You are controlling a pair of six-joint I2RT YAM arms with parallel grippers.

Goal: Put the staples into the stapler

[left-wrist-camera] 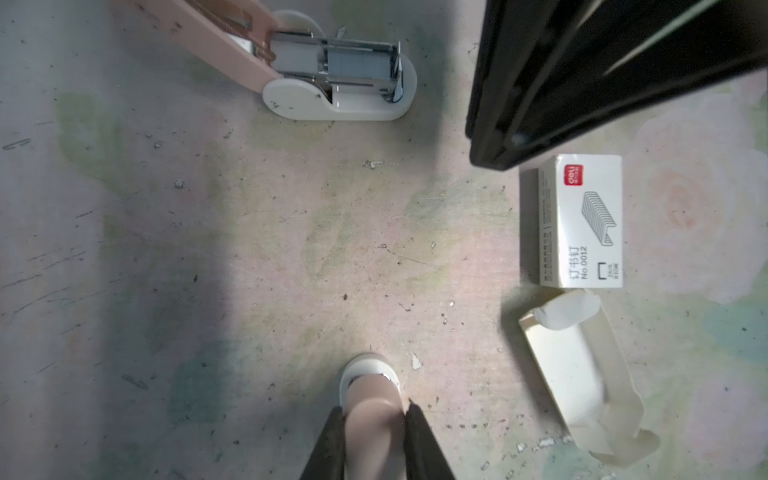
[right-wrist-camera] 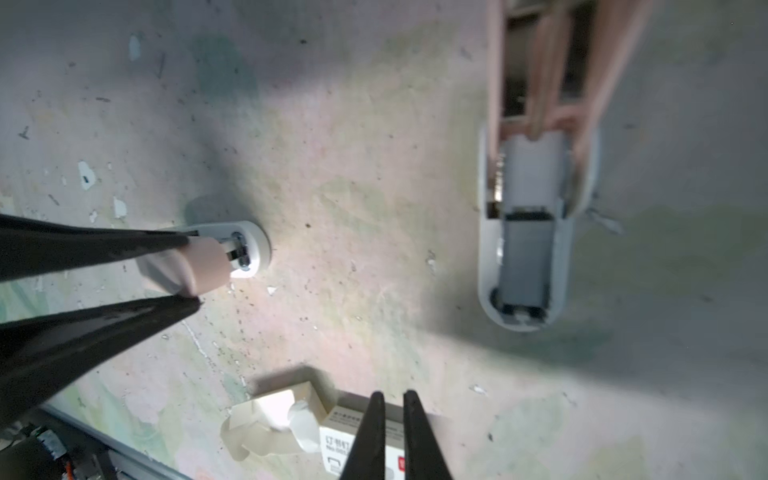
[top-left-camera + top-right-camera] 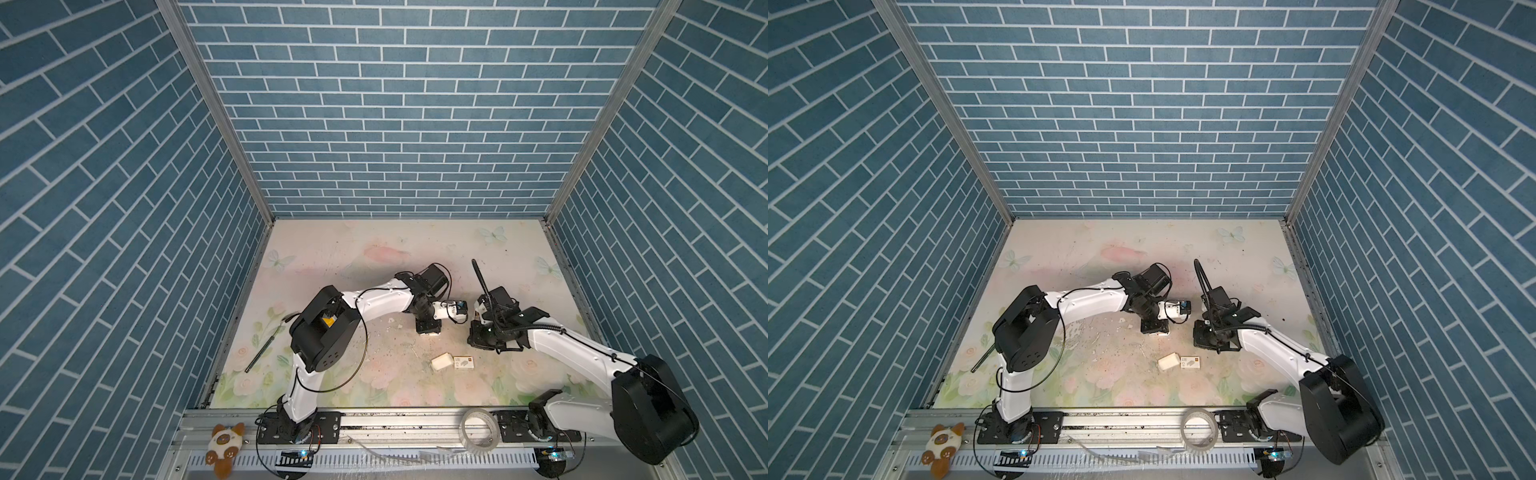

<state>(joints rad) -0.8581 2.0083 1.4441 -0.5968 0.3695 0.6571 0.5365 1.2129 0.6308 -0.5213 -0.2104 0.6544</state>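
Grey staples [image 1: 359, 62]: one strip is seen seated in the metal magazine of the open stapler [image 1: 336, 104], which is laid on the table [image 1: 249, 249] with its pink lid swung back. White carton sleeve [image 1: 582, 220] and empty tray [image 1: 582, 374] are set side by side nearby. Left gripper [image 1: 374, 409]: clamped on the pink nose of a second stapler [image 1: 368, 372]. Right gripper [image 2: 394, 395]: almost closed, nothing held, moving between the open stapler and the sleeve.
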